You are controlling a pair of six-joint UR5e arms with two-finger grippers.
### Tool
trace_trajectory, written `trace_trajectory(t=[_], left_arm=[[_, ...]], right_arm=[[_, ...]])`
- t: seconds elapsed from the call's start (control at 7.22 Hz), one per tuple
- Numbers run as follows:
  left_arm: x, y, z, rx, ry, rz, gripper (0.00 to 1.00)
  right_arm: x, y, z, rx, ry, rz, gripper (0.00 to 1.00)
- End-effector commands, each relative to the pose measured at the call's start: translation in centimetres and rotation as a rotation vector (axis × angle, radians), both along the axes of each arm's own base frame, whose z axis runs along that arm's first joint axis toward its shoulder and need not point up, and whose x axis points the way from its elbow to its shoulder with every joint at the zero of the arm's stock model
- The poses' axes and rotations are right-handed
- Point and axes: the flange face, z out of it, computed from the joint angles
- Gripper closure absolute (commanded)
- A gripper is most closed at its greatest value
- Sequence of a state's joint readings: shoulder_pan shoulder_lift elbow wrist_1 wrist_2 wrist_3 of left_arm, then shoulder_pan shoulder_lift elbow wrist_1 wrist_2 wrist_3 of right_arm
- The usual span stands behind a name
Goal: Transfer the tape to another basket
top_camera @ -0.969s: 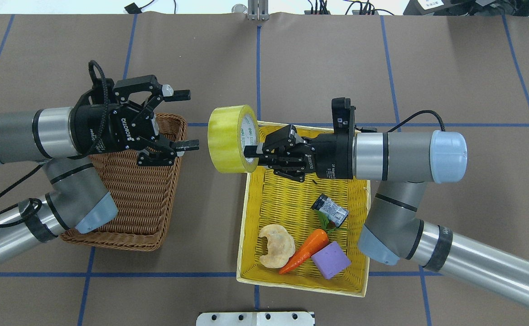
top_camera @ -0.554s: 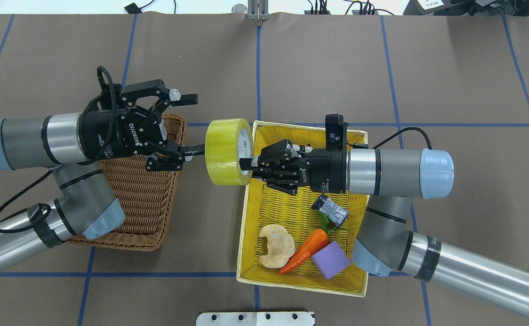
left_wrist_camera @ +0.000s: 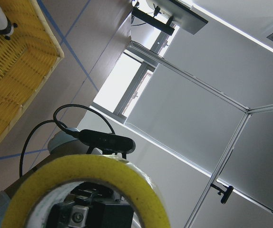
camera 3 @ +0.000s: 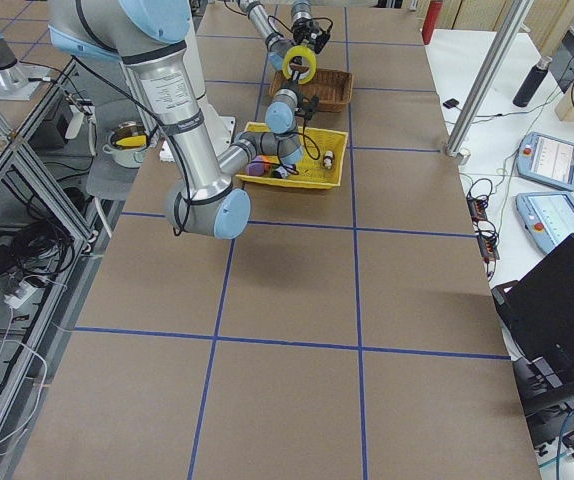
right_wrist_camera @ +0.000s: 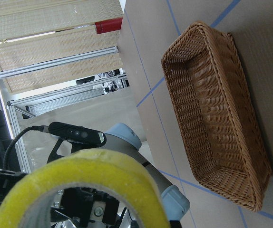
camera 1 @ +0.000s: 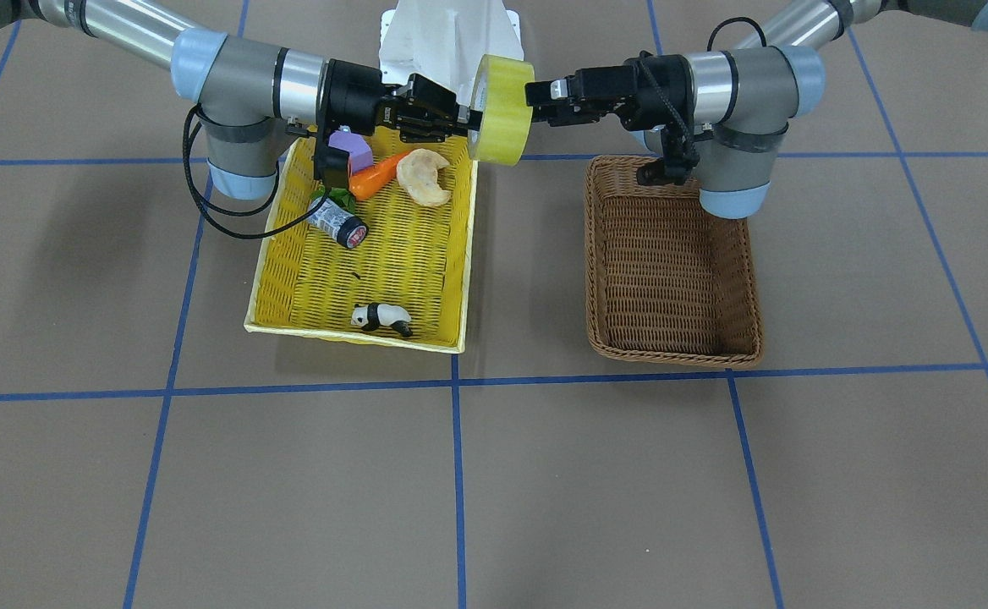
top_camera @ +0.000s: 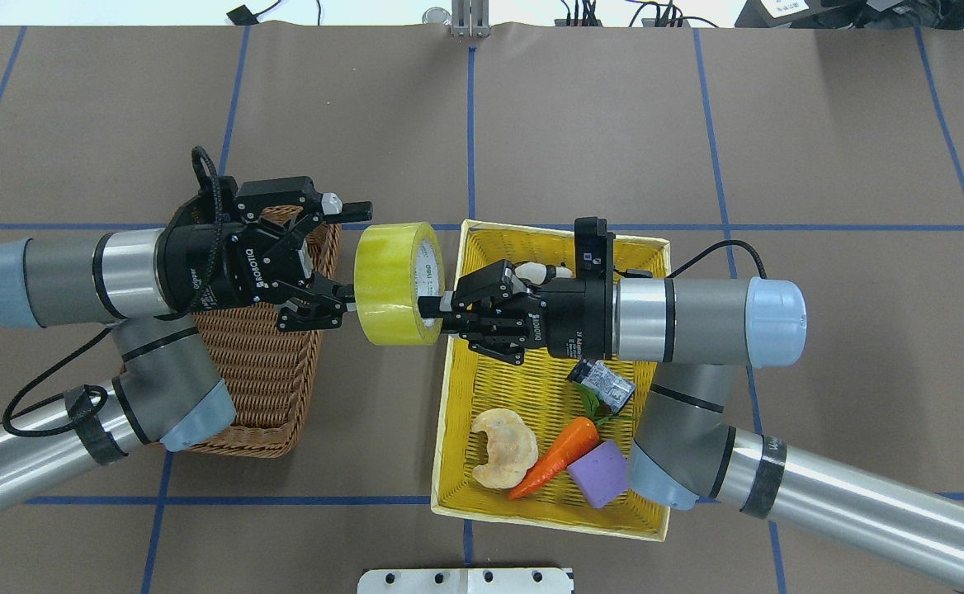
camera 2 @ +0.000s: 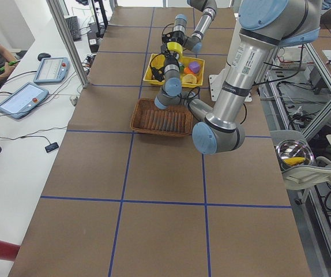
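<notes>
The tape (top_camera: 394, 283), a wide yellowish roll with a white core, hangs in the air between the two baskets, its hole facing sideways. My right gripper (top_camera: 431, 307) is shut on the tape's wall from the right, one finger in the core. My left gripper (top_camera: 352, 252) is open at the tape's left face, with one finger past the far rim and the other by the hole. The brown wicker basket (top_camera: 259, 396) lies under my left arm. The tape also shows in the front view (camera 1: 501, 110), the left wrist view (left_wrist_camera: 89, 171) and the right wrist view (right_wrist_camera: 89, 171).
The yellow basket (top_camera: 449, 396) under my right arm holds a small grey cylinder with a black cap (top_camera: 602, 382), a carrot (top_camera: 560, 454), a purple block (top_camera: 602, 474), a pale cracker (top_camera: 505, 445) and a panda toy (camera 1: 382, 317). The brown basket (camera 1: 672, 254) holds nothing.
My right gripper has carried the tape left and nearer to me. My left gripper has moved right until its open fingers reach the tape.
</notes>
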State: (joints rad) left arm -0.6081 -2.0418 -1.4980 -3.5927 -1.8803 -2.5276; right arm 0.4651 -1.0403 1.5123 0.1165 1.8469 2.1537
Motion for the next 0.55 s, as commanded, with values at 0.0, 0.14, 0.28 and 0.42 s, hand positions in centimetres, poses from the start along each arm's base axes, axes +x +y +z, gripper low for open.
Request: trace_trajectory(t=[0.0,0.14,0.28,0.42], left_arm=[[0.41,0.36,0.27,0.003,0.004,0.010,0.20],[0.31,0.44,0.11,0.005,0.008,0.010,0.27],[0.31,0.44,0.11,0.004,0.008,0.011,0.68],[0.16,0.54,0.20,0.011,0.017,0.010,1.00]], right_arm=[[-0.50,-0.14,-0.56,-0.002,-0.004,-0.002,1.00],[-0.71,-0.34,-0.40,-0.004,0.002,-0.002,1.00],[-0.91,-0.33,-0.32,-0.005,0.005,-0.003,1.00],[-0.96,-0.36,-0.35,-0.005,0.005,-0.003,0.22]])
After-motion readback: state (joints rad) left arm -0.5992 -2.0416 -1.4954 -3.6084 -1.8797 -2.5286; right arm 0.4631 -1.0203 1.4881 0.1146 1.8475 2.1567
